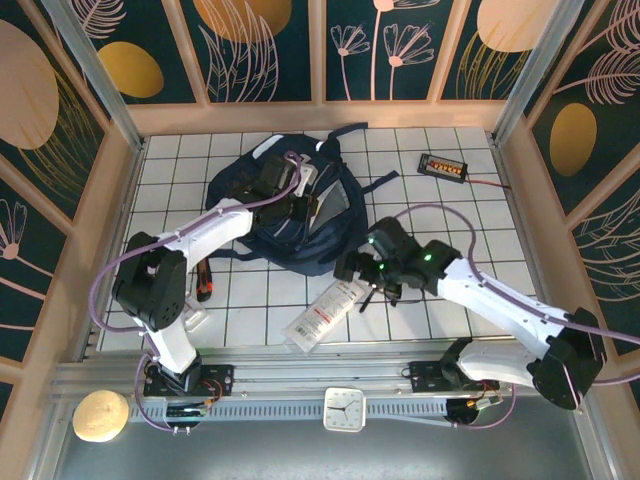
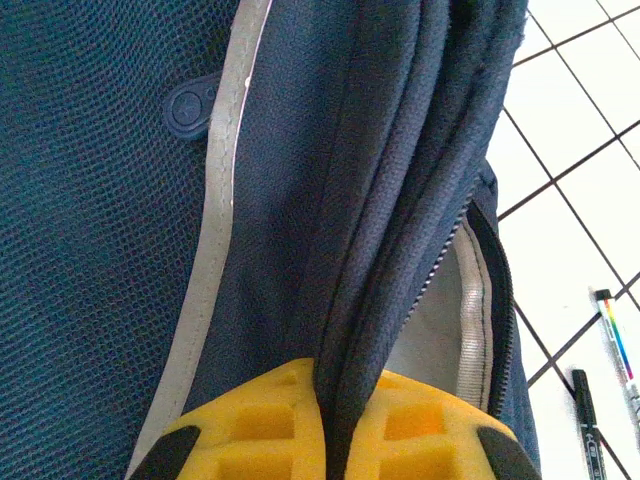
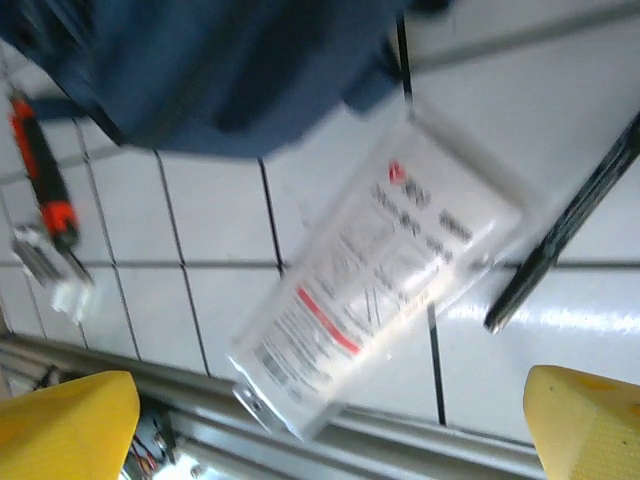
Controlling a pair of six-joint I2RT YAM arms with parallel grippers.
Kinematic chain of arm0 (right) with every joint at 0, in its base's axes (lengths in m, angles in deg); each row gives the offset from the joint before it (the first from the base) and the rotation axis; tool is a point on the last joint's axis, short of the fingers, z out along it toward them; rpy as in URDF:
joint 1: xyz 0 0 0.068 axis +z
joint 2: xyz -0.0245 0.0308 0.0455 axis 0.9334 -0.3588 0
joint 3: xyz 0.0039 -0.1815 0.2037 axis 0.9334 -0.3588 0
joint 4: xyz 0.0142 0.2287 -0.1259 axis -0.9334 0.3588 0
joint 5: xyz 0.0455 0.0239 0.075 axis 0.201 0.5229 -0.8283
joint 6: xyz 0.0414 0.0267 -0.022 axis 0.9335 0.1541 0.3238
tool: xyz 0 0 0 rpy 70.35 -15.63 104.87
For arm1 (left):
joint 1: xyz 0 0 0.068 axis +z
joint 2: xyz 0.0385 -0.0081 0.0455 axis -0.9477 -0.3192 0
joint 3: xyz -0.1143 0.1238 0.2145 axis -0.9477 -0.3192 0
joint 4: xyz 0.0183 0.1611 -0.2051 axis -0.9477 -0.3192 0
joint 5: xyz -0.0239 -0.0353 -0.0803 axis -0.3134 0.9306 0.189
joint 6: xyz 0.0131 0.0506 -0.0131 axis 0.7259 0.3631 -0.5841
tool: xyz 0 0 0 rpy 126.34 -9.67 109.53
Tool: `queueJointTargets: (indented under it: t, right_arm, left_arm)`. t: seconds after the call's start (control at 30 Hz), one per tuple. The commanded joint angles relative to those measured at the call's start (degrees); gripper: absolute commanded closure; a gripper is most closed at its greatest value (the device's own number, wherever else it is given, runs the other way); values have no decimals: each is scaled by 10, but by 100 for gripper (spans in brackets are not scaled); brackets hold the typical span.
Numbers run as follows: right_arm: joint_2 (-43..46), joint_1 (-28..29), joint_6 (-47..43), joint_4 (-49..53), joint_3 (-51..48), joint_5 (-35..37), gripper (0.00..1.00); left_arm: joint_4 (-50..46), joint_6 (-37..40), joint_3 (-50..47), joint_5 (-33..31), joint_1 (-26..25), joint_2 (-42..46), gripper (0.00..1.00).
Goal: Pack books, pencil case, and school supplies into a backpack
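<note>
While left gripper (image 2: 335, 425) pinches backpack (image 1: 335, 225) zip-edge fold, upper centre, right gripper (image 3: 328, 425) hangs with fingers wide over white package (image 1: 325, 312), lower centre, near front rail (image 1: 300, 375); open tiles (image 1: 250, 300) left of package.

White gridded surface (image 1: 180, 170): a black box with orange lights (image 1: 442, 166) far right, a white clock (image 1: 345, 410) and a tan round lump (image 1: 100, 416) by the near edge.

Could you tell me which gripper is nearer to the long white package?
Right. The right gripper hangs open just above the white package; the left gripper is farther back, shut on the backpack fabric.
</note>
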Motion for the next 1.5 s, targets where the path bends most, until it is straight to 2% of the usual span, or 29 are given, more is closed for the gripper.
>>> queueJointTargets:
  t: [0.0, 0.23, 0.4, 0.53, 0.7, 0.9, 1.07, 1.27, 1.47]
  right_arm:
    - [-8, 28, 79, -98, -54, -61, 3]
    - [-104, 63, 126, -186, -90, -74, 6]
    - [-207, 73, 118, -178, -40, -68, 8]
    - [-246, 60, 112, -168, -13, -42, 8]
    - [-253, 36, 122, -206, 0, -8, 13]
    - [-260, 20, 150, -231, 28, 51, 26]
    - [-298, 25, 149, -228, 68, 60, 26]
    - [-289, 23, 117, -277, 76, 85, 27]
    - [-243, 30, 108, -339, 52, 110, 40]
  left_arm:
    - [-6, -19, -24, -8, 8, -20, 100]
    - [-4, -24, -50, -7, 8, -27, 100]
    - [12, -43, -74, 5, 6, -30, 100]
    - [24, -56, -90, 10, 5, -29, 100]
    - [41, -69, -113, 17, 0, -29, 100]
    - [52, -80, -137, 20, 0, -20, 100]
    - [54, -85, -143, 19, -1, -15, 100]
    - [64, -100, -155, 24, -6, -16, 100]
    - [62, -104, -155, 27, -5, -19, 100]
